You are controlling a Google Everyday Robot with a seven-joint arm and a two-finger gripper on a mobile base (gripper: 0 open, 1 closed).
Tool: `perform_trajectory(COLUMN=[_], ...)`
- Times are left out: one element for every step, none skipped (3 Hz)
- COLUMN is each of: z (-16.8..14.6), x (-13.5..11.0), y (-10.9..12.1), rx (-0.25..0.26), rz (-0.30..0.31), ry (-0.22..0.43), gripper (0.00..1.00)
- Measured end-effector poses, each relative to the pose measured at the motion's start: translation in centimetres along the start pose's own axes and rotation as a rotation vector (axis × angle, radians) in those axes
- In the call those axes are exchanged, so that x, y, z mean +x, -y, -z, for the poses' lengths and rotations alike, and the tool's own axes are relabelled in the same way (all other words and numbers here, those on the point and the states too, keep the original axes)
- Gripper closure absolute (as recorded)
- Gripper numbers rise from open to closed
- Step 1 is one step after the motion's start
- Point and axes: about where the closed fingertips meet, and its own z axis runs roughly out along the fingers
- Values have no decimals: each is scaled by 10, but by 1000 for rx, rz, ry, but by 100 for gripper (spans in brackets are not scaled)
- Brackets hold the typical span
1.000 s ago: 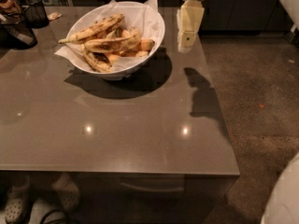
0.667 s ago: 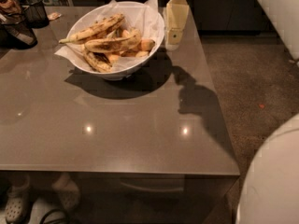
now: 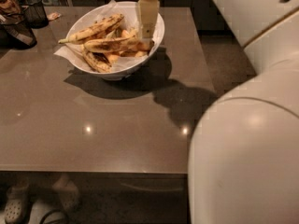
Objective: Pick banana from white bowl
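Gripper (image 3: 147,26) hangs at 12 o'clock of the view, over the 3 o'clock side of the bowl (image 3: 119,73); open or closed, cannot tell. Banana (image 3: 126,33) lies in the bowl, just at the gripper's 9 o'clock, partly under long bananas (image 3: 117,45). Bowl sits on table (image 3: 117,125). Mesh cup (image 3: 35,10) at 10 o'clock.

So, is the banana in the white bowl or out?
In: the banana lies in the white bowl among longer bananas; the gripper hangs over the bowl.
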Motion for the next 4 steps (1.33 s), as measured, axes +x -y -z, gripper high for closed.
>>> perform_trajectory(z=[-10,-20,-37,-57], x=[-12,-20,-27,-29], y=[17,29,34,33], rx=[1,-1,-24,-60], rz=[18,33,47,52], ry=[20,28,31,22], gripper=[40,42,40,35])
